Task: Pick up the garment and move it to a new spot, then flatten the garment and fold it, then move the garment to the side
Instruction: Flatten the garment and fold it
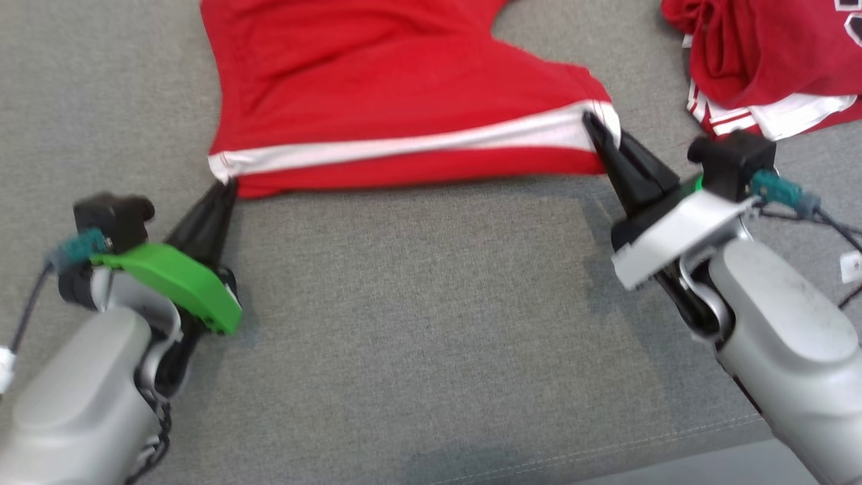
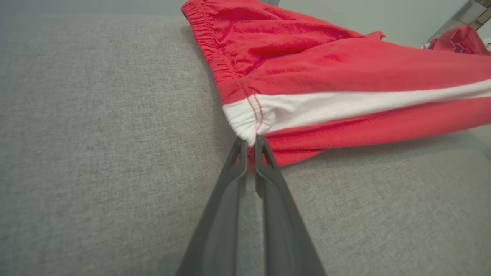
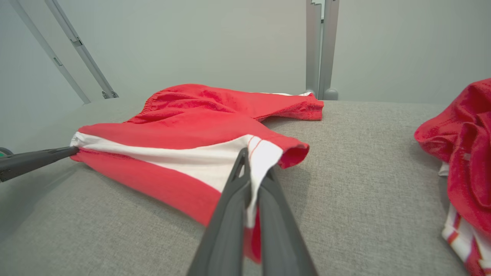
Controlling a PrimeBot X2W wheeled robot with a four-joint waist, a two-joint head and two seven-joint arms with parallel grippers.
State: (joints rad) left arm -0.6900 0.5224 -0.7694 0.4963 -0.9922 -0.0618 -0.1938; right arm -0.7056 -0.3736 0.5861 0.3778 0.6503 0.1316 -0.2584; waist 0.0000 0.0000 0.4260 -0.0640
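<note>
The garment (image 1: pixel 377 74) is a pair of red shorts with a white side stripe, spread on the grey cushion. My left gripper (image 1: pixel 225 185) is shut on its waistband corner (image 2: pixel 245 122), pinching the white elastic end. My right gripper (image 1: pixel 596 128) is shut on the leg hem at the stripe (image 3: pixel 264 157). The near edge of the garment is stretched between the two grippers. In the right wrist view the garment (image 3: pixel 199 126) lies ahead of the fingers, and the left gripper's fingers (image 3: pixel 34 161) hold its far corner.
A second heap of red and white clothing (image 1: pixel 768 60) lies at the back right, close to my right wrist. The grey cushion (image 1: pixel 417 323) stretches toward me, its front seam near the bottom edge. Metal frame posts (image 3: pixel 321 50) stand behind it.
</note>
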